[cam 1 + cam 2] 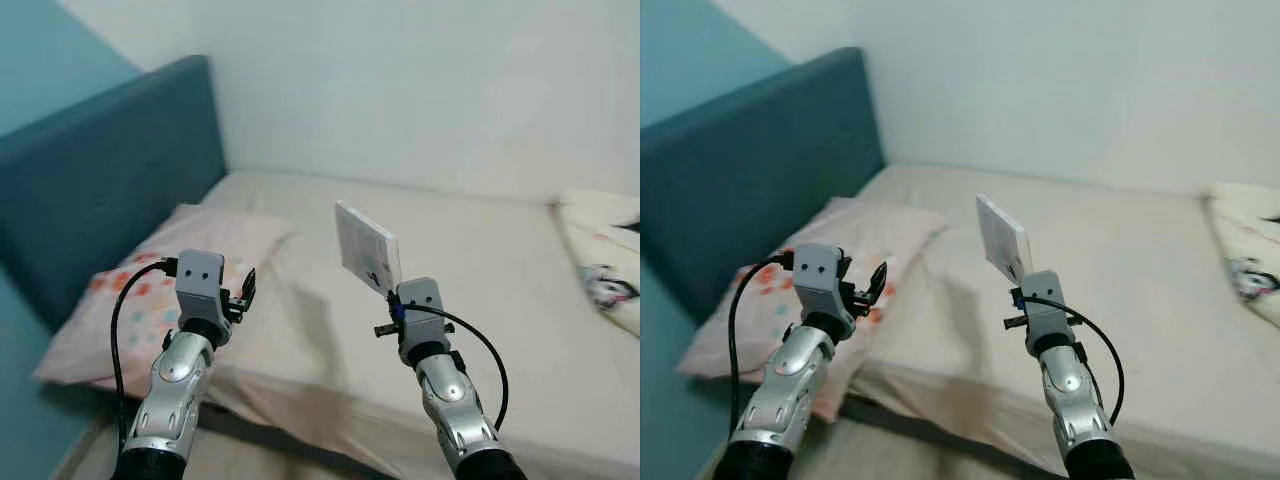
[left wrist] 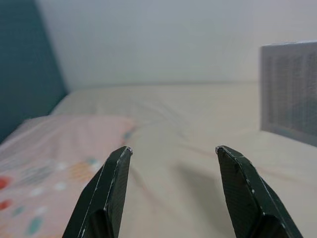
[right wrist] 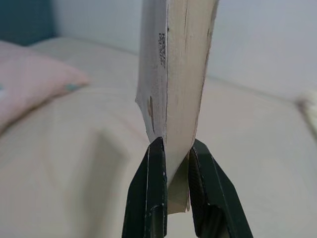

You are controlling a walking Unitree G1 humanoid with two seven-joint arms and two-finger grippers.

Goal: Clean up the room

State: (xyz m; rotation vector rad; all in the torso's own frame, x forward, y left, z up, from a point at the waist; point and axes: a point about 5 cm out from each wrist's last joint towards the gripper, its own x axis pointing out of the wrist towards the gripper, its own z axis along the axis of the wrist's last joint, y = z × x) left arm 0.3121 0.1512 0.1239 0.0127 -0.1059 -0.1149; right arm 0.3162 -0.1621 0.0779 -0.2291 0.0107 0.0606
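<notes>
Before me lies the bed (image 1: pixel 480 260), the largest thing here, its beige sheet rumpled and reaching from the pale wall down to the near edge over which my arms are raised. Along my left side stands the teal headboard (image 1: pixel 110 170), padded and upright, meeting the wall at the far corner. Against the headboard, on the bed's left part, rests a pink pillow (image 1: pixel 150 290) with coloured dots, its near end just beside my left arm. At the far right edge of the bed lies a cream blanket (image 1: pixel 610 260) with a dark printed figure, well apart from both arms. Nothing stands between my arms and the open stretch of sheet ahead. My right pincer (image 3: pixel 173 158) is raised above the sheet near the bed's middle and is clenched on a thin white book (image 1: pixel 367 247), gripping it by its lower corner; the book stands tilted up above the fingers, clear of the bed, with a small printed code on its cover edge and some scuffs near the grip. From the wrist, the two black fingers (image 3: pixel 151 198) press close on either side of its pages. My left pincer (image 2: pixel 173 153) hovers over the near corner of the pillow, its fingers spread wide and grasping nothing.
</notes>
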